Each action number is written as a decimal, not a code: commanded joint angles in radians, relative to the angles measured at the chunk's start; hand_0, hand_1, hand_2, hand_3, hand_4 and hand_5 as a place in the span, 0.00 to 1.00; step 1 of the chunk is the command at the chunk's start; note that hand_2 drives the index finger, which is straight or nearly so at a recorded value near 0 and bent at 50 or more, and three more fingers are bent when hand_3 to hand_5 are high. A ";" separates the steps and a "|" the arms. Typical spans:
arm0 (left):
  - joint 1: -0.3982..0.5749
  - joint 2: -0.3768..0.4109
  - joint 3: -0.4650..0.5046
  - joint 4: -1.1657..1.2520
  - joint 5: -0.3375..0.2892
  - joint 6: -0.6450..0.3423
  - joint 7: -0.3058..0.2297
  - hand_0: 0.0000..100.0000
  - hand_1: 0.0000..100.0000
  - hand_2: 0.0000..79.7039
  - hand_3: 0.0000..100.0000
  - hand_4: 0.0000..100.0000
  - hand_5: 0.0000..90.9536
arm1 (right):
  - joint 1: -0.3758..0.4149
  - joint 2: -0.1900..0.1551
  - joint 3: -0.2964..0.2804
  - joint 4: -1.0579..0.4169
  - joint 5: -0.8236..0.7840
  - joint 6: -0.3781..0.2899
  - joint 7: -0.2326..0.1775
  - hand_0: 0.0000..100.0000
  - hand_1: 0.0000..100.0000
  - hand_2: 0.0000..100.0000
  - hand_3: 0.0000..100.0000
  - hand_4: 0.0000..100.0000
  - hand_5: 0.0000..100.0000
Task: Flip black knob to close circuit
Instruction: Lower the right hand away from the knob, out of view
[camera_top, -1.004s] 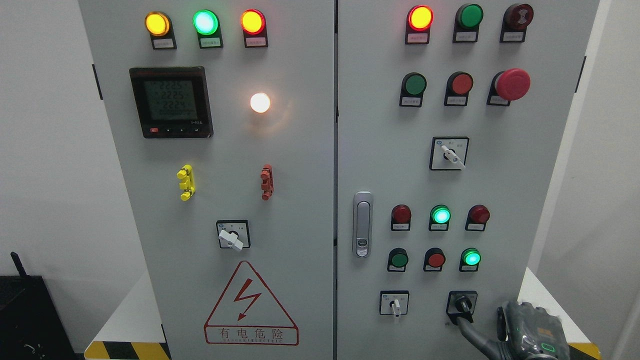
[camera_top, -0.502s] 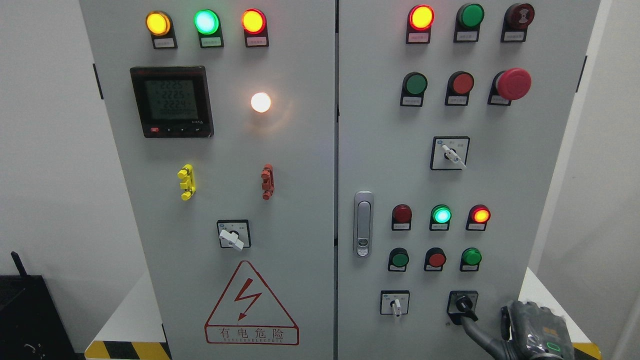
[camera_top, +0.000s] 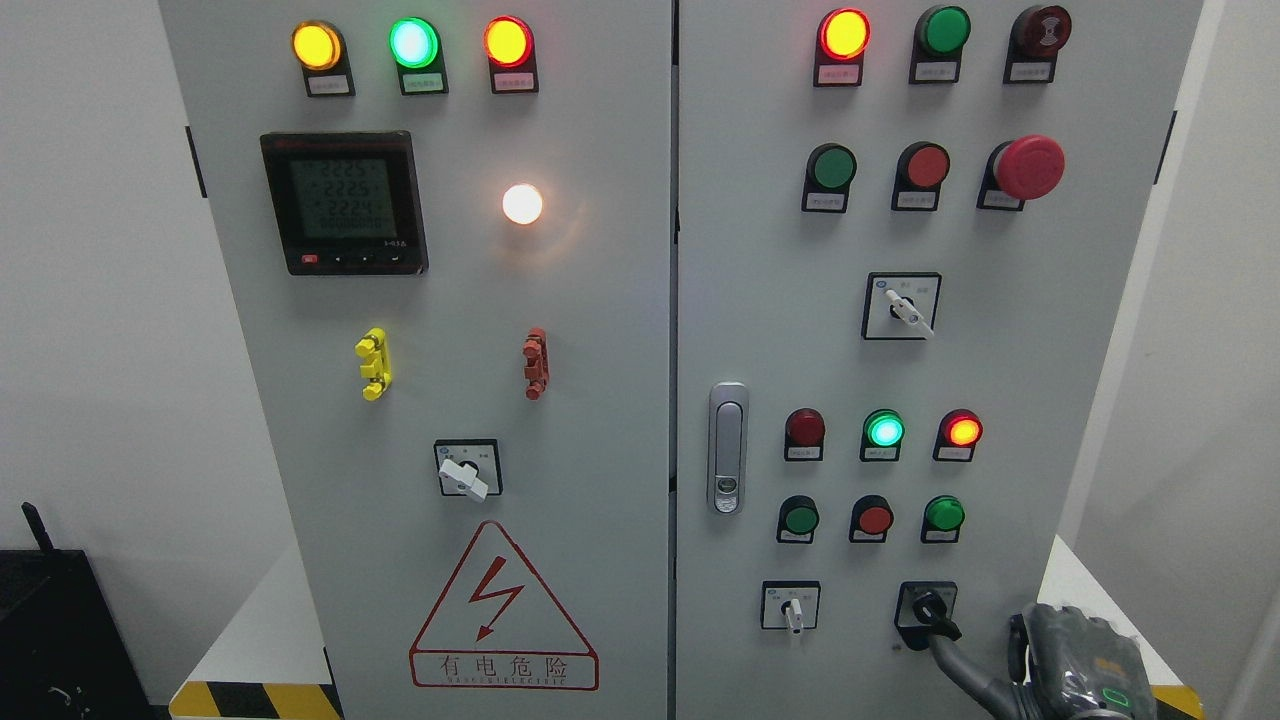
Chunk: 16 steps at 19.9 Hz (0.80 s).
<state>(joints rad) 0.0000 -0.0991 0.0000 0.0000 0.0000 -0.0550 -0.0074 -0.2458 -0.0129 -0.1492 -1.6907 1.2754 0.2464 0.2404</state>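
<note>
The black knob sits in a black square plate at the bottom right of the grey cabinet's right door. Its handle points down and to the right. My right hand comes up from the lower right corner. One long grey finger stretches out and touches the knob's lower right side, while another finger stands apart from it, so the hand grasps nothing. Above the knob, a red lamp and a green lamp are lit. The green button is dark.
A white selector switch is left of the knob, and a metal door handle is by the door seam. A red mushroom button sticks out high up. A black box stands at the lower left, by a striped platform edge.
The knob's handle has swung from pointing down to down-right. The right red lamp lit up and the green button below it went dark. My right hand has drifted slightly right and down.
</note>
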 joint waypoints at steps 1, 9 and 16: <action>0.034 -0.001 0.011 -0.034 0.008 0.000 0.000 0.00 0.00 0.00 0.05 0.03 0.00 | 0.039 0.045 0.042 -0.026 -0.005 -0.006 -0.047 0.00 0.08 0.89 1.00 0.83 0.91; 0.034 0.001 0.011 -0.034 0.008 0.000 0.000 0.00 0.00 0.00 0.05 0.03 0.00 | 0.095 0.071 0.074 -0.027 -0.028 -0.010 -0.125 0.00 0.04 0.88 1.00 0.83 0.91; 0.034 -0.001 0.011 -0.034 0.008 0.000 0.000 0.00 0.00 0.00 0.05 0.03 0.00 | 0.201 0.087 0.080 -0.108 -0.292 -0.038 -0.208 0.00 0.05 0.81 1.00 0.81 0.90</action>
<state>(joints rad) 0.0000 -0.0992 0.0000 0.0000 0.0000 -0.0551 -0.0074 -0.1239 0.0418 -0.0918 -1.7254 1.1390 0.2255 0.0535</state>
